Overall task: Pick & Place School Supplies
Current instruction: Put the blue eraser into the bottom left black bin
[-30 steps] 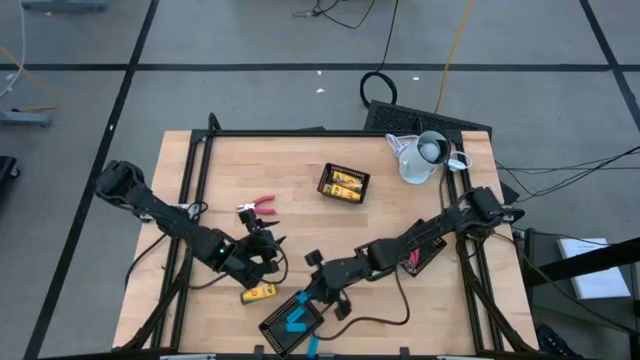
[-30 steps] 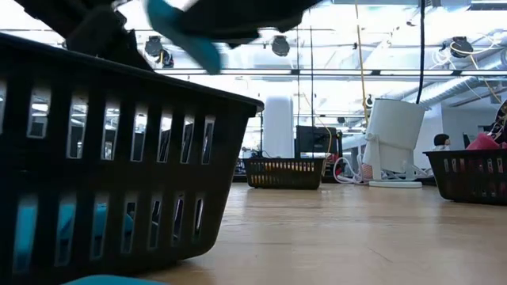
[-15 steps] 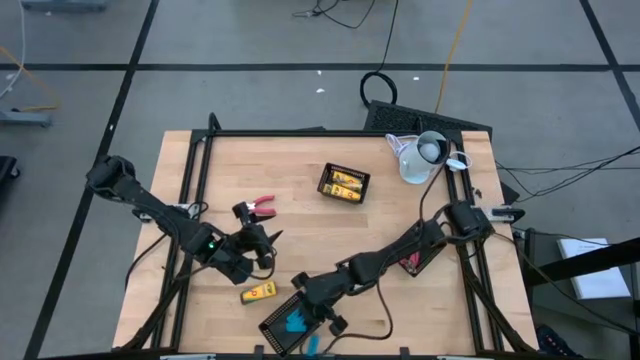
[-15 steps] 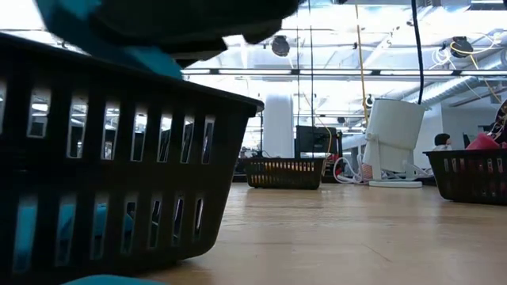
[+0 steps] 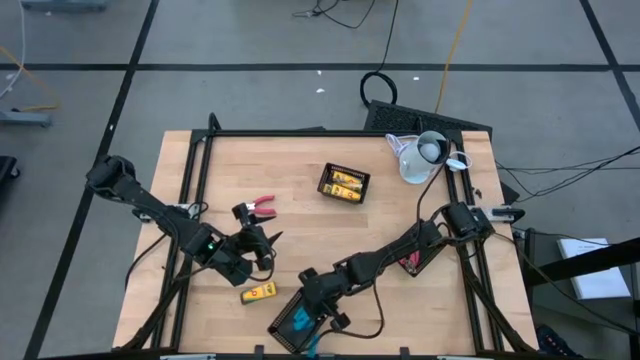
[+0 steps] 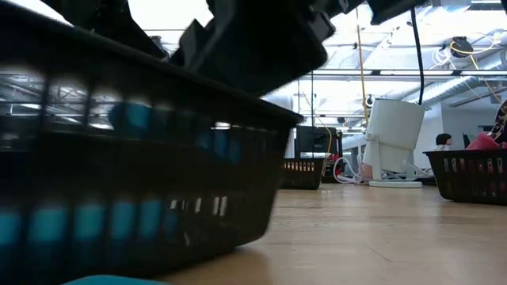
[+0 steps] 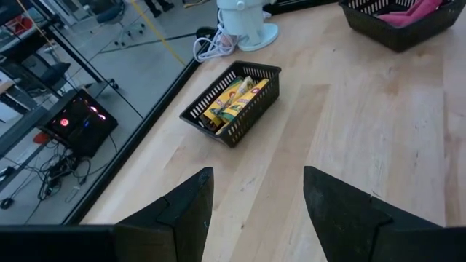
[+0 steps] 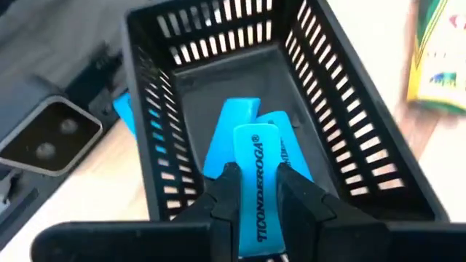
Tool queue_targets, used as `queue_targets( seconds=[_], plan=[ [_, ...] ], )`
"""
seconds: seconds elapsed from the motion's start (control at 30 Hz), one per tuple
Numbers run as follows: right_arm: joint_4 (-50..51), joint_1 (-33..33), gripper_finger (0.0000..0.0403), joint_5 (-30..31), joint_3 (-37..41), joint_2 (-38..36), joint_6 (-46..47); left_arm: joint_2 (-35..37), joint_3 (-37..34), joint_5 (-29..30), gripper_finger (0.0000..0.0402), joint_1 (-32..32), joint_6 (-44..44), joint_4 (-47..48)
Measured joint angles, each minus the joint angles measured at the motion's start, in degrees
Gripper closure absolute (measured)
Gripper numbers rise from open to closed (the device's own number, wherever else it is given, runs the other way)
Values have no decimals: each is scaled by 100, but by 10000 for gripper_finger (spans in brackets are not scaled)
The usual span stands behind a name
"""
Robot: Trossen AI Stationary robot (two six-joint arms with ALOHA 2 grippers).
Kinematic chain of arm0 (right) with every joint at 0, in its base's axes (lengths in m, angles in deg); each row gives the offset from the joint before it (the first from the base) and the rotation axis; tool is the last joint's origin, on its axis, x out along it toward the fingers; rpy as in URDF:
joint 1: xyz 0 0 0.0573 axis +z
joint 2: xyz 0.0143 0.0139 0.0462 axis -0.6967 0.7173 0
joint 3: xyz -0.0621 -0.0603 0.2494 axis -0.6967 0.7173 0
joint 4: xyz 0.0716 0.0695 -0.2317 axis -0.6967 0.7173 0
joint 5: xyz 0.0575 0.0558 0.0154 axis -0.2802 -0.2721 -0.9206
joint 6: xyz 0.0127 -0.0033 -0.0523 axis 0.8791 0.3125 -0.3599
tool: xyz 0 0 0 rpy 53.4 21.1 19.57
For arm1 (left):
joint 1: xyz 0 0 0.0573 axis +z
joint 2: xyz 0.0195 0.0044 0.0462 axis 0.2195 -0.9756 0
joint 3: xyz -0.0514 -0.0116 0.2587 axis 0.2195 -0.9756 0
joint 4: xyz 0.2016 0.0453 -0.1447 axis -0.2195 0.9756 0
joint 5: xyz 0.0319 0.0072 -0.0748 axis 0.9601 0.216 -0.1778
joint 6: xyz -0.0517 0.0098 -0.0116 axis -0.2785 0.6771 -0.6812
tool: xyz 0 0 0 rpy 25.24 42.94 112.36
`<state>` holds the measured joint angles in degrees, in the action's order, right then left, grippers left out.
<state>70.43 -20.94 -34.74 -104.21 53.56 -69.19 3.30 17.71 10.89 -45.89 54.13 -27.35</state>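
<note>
Blue eraser point(image 8: 256, 182) is held pinched in the right hand point(image 8: 255, 196) over the black tray point(image 8: 364, 138) at the desk's front edge, so release seems needed next, while the left hand point(image 7: 255, 211) waits open.

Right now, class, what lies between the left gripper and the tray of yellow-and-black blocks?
Only bare tabletop lies between the open left gripper and the tray of yellow-and-black blocks; the left wrist view shows it.

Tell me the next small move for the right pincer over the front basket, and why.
Probably open it. The right pincer is shut on a blue eraser, held over the black basket where other blue erasers already lie, so letting go should drop it inside. The left pincer waits open.
</note>
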Motion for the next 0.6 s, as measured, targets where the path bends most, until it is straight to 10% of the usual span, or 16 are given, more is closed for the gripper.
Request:
queue_targets(
  seconds=[0.6],
  plan=[
    [1948,-355,352,1650,-2,-32,124,0,0,2,188,-2,29,62]
  ],
)
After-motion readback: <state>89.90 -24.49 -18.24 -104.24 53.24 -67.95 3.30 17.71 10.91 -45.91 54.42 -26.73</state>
